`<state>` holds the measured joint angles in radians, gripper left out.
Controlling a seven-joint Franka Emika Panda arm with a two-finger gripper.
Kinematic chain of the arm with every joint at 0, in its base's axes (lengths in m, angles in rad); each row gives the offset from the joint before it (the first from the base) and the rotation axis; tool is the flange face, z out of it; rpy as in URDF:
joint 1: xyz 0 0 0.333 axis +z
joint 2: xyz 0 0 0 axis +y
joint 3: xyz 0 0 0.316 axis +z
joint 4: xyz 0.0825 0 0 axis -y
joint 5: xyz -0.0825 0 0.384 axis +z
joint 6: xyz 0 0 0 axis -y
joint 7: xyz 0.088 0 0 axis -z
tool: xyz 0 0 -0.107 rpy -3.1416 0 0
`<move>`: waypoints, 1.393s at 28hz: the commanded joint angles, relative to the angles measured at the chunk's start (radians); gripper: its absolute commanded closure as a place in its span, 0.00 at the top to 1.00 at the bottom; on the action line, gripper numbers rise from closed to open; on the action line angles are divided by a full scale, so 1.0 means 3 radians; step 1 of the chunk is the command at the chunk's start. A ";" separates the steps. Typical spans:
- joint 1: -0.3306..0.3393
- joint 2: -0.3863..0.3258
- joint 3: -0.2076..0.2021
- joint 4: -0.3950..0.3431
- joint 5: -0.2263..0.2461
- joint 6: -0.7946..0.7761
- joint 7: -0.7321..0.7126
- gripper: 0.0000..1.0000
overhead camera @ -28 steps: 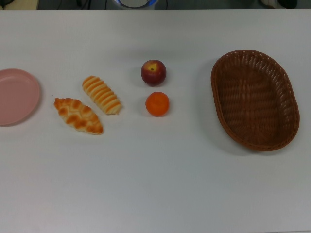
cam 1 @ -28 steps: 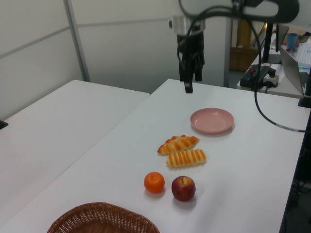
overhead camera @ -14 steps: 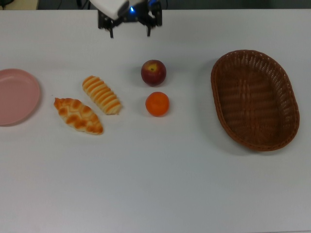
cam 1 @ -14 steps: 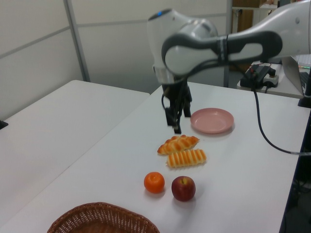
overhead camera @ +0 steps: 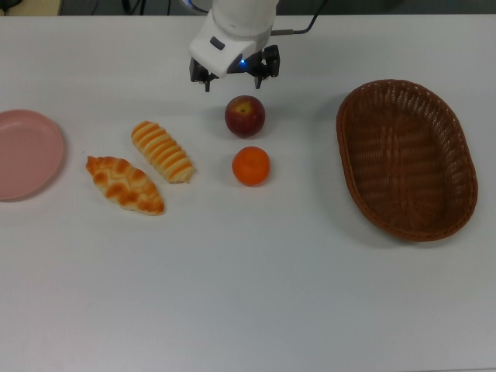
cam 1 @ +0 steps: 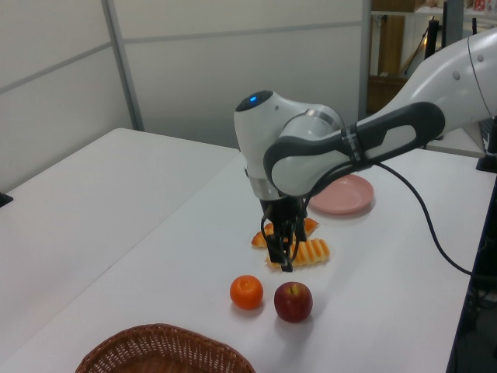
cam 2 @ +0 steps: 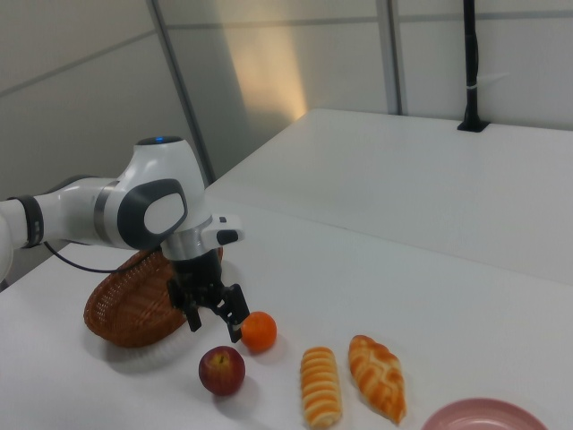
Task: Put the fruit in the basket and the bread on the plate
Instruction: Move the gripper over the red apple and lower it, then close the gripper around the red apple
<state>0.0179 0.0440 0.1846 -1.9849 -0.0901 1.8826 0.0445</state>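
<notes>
Top view, the hand (overhead camera: 235, 77) spread wide at upper centre above the apple (overhead camera: 245, 116), basket (overhead camera: 406, 159) far right; left view, the orange (cam 1: 246, 292) touches nothing yet; right view, a low finger could knock the apple rolling.

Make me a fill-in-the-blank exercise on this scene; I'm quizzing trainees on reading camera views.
1. The brown woven wicker basket holds ____ items.
2. In the top view, the dark red apple lies directly above the ____.
3. The round pink plate sits at the top view's ____ edge.
4. The tool is open and holds ____.

Missing words: no; orange; left; nothing
</notes>
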 commanded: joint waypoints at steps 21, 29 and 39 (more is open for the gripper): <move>0.0201 0.0206 -0.0017 -0.0486 -0.0441 0.0638 0.0501 1.00; 0.0217 0.0216 -0.0017 -0.0476 -0.0472 0.0638 0.0506 1.00; 0.0319 0.0140 -0.0017 -0.0455 -0.0472 0.0592 0.0588 1.00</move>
<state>0.0911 0.1053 0.1849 -2.1156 -0.2068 2.0511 0.1830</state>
